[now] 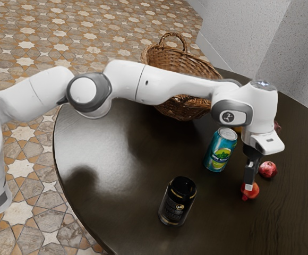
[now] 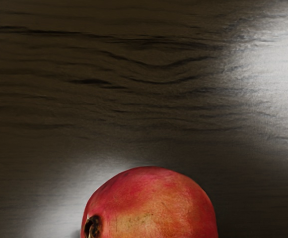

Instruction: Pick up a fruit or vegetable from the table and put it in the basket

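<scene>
Step in hand, as judged: the grasp. The end effector (image 1: 249, 183) pointed down and stood right at a round, red-orange pomegranate with a short crown (image 1: 254, 190), low over the dark wood-grained tabletop (image 1: 111, 175). Wrist view agreed: fruit just under the hand, crown facing off to one side. State of the end effector: could not tell whether it was apart, together or clamped on the fruit. No lift was evident; the fruit appeared to be resting on the tabletop.

Surroundings, relative to the end effector: a second round red fruit (image 1: 268, 170) lay near, on the side away from the arm's base. A teal and green metal drink can (image 1: 221, 151) stood upright near it on the base side; a black cylindrical can (image 1: 176, 204) stood upright farther toward the base. The brown woven wicker basket with a loop handle (image 1: 183, 110) sat well apart, past the teal can.

Next move, as judged: confirm a centred hold on the pomegranate, then lift straight up, high enough to clear the teal can and the basket rim before crossing. Risk noted: the curved skin might roll out of an off-centre squeeze.
</scene>
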`<state>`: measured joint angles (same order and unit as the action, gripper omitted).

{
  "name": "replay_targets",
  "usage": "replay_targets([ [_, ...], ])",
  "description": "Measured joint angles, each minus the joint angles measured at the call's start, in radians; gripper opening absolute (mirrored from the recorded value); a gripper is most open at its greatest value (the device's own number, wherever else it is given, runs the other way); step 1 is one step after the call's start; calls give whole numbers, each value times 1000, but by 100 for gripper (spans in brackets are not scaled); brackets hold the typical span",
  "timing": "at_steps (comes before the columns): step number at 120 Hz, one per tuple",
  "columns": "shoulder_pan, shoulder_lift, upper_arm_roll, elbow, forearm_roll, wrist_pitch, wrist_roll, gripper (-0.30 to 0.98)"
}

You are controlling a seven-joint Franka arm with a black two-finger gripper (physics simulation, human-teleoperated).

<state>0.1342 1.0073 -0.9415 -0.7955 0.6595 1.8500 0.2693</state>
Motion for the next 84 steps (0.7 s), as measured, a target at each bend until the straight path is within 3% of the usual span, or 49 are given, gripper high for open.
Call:
replay_targets([
  [27, -12, 21, 6, -10, -35, 19, -1, 69],
  [69, -19, 32, 16, -15, -19, 31, -2, 68],
  [84, -19, 32, 19, -17, -18, 32, -6, 48],
])
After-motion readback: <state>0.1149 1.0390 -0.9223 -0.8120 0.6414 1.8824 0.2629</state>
